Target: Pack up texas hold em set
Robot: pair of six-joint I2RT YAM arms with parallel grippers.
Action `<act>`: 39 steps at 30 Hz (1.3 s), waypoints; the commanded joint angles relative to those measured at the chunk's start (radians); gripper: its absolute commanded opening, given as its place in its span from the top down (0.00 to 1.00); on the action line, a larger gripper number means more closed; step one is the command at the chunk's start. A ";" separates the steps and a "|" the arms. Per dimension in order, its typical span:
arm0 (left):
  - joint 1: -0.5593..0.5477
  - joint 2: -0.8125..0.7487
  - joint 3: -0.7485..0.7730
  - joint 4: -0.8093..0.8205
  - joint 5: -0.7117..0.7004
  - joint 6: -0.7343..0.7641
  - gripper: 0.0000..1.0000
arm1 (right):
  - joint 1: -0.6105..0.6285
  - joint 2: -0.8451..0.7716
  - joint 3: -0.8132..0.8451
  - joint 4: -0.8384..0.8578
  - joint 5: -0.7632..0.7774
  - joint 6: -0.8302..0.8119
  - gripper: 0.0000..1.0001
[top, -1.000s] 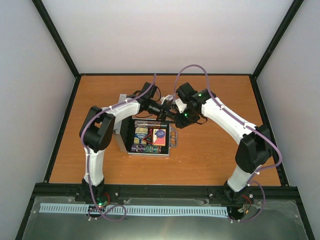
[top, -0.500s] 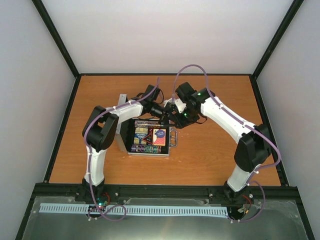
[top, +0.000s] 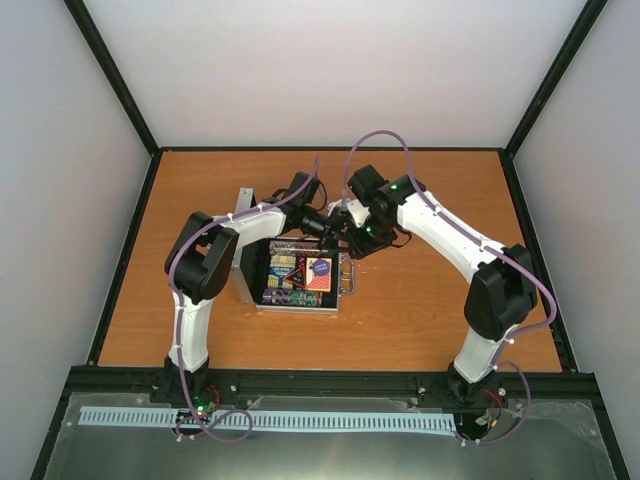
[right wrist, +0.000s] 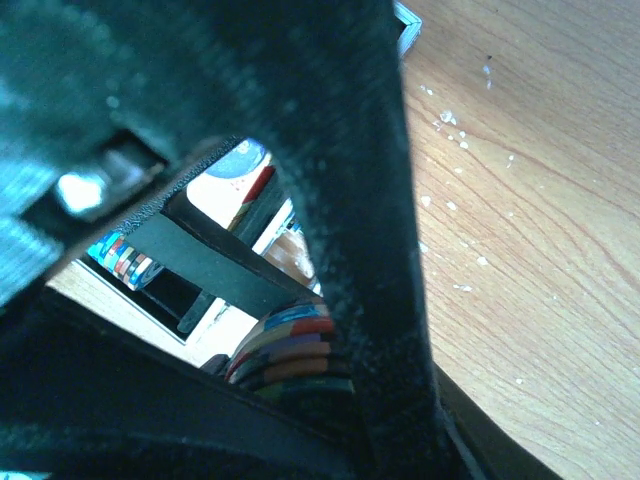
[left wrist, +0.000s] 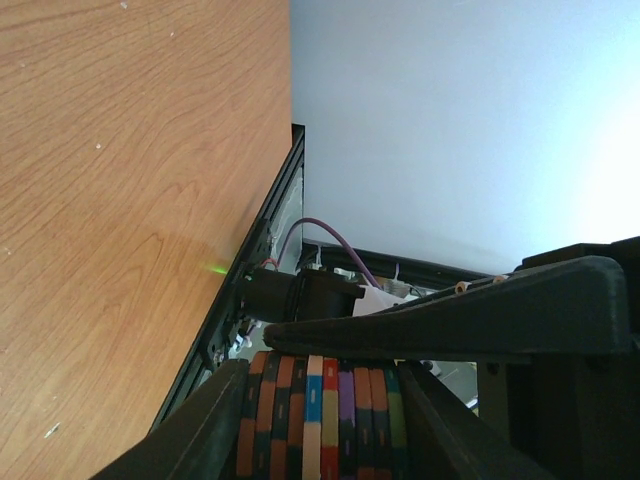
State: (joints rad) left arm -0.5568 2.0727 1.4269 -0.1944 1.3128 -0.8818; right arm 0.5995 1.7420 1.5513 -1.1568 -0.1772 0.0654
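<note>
Nearest, the two arm bases sit at the table's (top: 420, 310) near edge, the left arm (top: 205, 265) bent over the case (top: 300, 308) and the right arm (top: 470, 250) reaching in from the other side. Between them the silver case lies open on the wood. Its lid (top: 243, 275) stands up on the left and its metal handle (top: 347, 272) points right. Inside the black lining are chip rows (top: 290, 296) along the near side and a red card deck (top: 320, 275) toward the handle.

Just past the case's far rim, the left gripper (top: 328, 228) and the right gripper (top: 346, 228) meet almost tip to tip above the table. In the left wrist view the left gripper's fingers (left wrist: 200, 430) are pressed onto a stack of chips (left wrist: 320, 420), seen edge-on in orange, white, red, purple and green. A dark bar crosses just above that stack. In the right wrist view the stack lies right beside the right gripper's own blurred finger (right wrist: 350, 200). That gripper is pinching it. Beyond them, bare wood runs to the back wall.
</note>
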 commanded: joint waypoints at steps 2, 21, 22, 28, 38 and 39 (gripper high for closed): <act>-0.032 -0.023 -0.006 0.035 0.046 -0.007 0.67 | 0.003 0.019 0.043 0.058 0.006 0.012 0.70; -0.032 -0.052 -0.003 0.048 0.036 0.001 0.99 | 0.002 0.030 -0.010 0.104 -0.097 -0.021 0.53; -0.031 -0.054 -0.002 0.047 0.035 0.002 0.99 | 0.003 0.024 -0.019 0.110 -0.104 -0.022 0.49; -0.032 -0.047 -0.004 0.040 0.031 0.006 0.99 | 0.004 -0.003 -0.065 0.128 -0.131 -0.026 0.27; -0.019 -0.035 0.065 -0.105 -0.011 0.099 0.99 | 0.005 -0.067 -0.049 0.132 -0.060 -0.001 0.08; -0.015 -0.033 0.080 -0.138 -0.031 0.123 0.99 | 0.005 -0.080 -0.042 0.135 -0.049 0.008 0.07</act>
State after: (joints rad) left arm -0.5632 2.0727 1.4242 -0.2287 1.2991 -0.8513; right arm 0.5964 1.7397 1.4822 -1.0561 -0.2535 0.0566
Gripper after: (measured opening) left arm 0.369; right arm 0.917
